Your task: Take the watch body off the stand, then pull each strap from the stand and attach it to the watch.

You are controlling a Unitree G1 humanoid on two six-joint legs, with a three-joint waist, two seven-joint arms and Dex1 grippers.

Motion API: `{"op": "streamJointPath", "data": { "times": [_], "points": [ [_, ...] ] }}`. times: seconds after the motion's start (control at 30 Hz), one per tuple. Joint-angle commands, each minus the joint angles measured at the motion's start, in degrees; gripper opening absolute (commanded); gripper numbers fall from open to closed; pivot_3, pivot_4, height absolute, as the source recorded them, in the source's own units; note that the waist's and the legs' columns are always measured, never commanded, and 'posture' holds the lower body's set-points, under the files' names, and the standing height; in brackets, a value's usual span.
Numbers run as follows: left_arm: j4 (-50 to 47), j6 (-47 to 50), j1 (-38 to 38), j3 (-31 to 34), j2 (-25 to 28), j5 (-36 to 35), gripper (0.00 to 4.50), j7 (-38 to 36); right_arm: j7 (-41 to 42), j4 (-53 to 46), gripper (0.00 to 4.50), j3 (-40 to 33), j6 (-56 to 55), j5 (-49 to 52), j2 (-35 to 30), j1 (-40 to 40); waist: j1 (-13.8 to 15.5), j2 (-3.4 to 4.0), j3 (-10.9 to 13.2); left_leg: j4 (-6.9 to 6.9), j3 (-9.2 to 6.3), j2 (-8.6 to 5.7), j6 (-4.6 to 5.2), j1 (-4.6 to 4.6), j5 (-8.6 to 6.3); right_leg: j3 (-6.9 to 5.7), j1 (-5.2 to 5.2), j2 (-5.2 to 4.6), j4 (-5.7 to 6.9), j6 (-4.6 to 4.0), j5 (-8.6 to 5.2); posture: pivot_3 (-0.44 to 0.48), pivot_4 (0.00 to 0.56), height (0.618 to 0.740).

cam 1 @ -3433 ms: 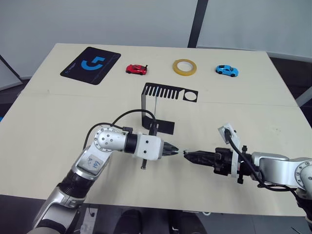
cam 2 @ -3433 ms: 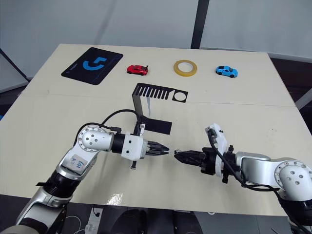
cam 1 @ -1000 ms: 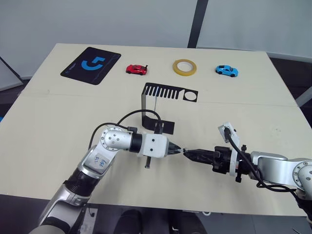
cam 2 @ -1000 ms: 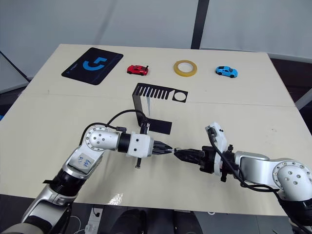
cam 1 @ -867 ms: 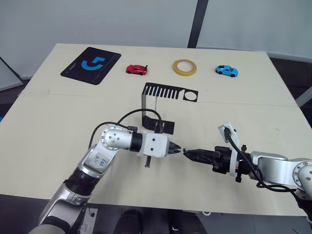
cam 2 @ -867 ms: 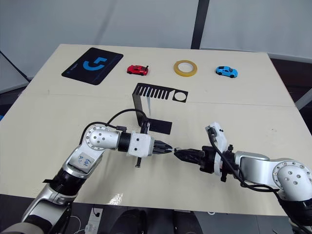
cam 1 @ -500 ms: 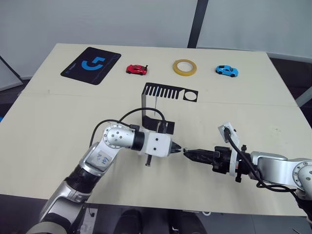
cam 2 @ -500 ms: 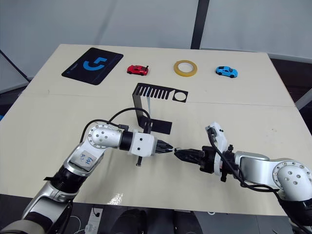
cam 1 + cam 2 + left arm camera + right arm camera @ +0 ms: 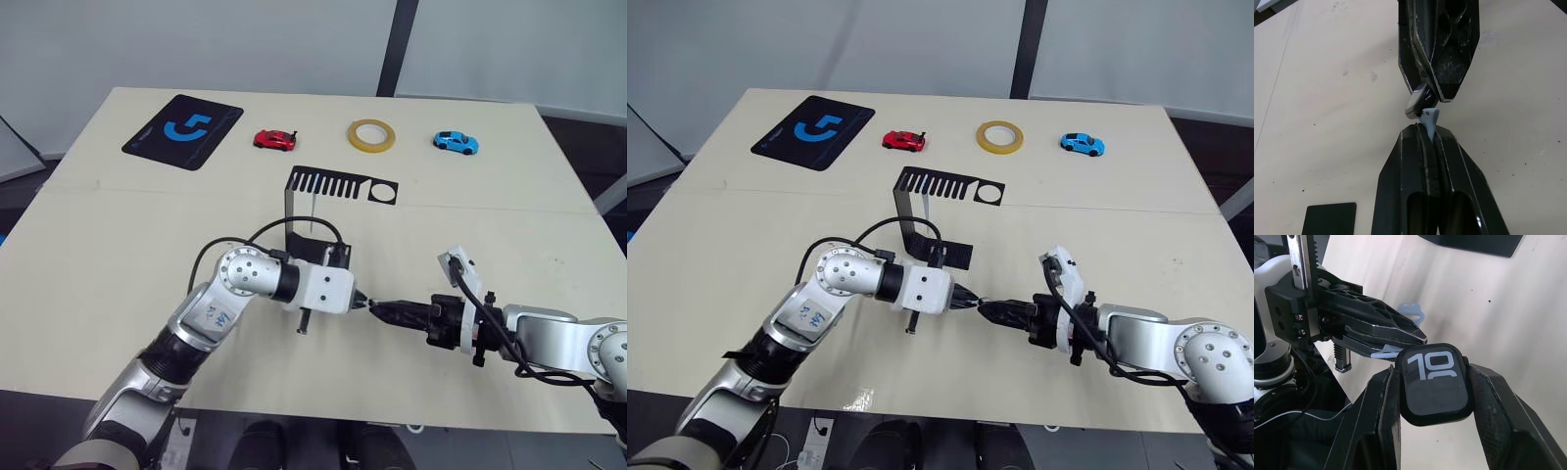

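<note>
Near the front edge of the bench (image 9: 118,215), in front of the stand (image 9: 318,211), the two grippers meet tip to tip. The right gripper (image 9: 1432,382) has its jaws closed on the watch body (image 9: 1434,384), gripping its two sides so the dark face with its white marks stays exposed and the edge toward the left gripper stays free for a strap. The left gripper (image 9: 1427,139) holds its jaws narrow, pinched on a pale grey-blue strap (image 9: 1429,120) whose short end sticks out beyond the tips and touches, or nearly touches, the watch body's edge. Holding the strap so close to its end probably keeps the soft band stiff enough to push into the case; this looks like the attaching step for one strap.

Whether the strap end has entered the slot cannot be told: in the left wrist view the right gripper's fingers cover most of the case, and from the head views the joint is too small to read. Most of the strap's length is hidden between the left jaws. A pale blue loop shows behind the left gripper in the right wrist view; it may be strap, but I cannot say which. A pale strap still hangs from the stand's slotted top plate. Beyond the stand lie a black mat with blue logo (image 9: 182,129), a red toy car (image 9: 274,139), a roll of yellow tape (image 9: 371,134) and a blue toy car (image 9: 456,142), well apart from the work.
</note>
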Motion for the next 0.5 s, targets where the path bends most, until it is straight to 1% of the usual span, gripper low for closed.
{"op": "streamJointPath", "data": {
  "times": [0.03,0.5],
  "points": [
    [-1.77,0.94,-1.22,-0.93,-0.93,0.51,0.00,0.27,0.60,-1.88,1.65,0.51,-0.31,2.64,-0.37,-0.37,0.00,0.00,0.00,0.00,0.00,0.00,0.00,0.00,0.00,0.00,0.00,0.00,0.00,0.00,0.00,0.000,0.150,0.740],
    [-1.49,3.88,-2.37,-2.04,-1.96,2.46,0.00,0.76,0.33,-2.27,1.65,0.94,-0.48,2.85,-0.07,-0.35,0.01,0.00,0.00,0.05,0.00,0.00,0.01,-0.01,-0.01,0.00,0.00,0.00,0.02,0.00,0.00,0.000,0.150,0.740]
  ]
}}
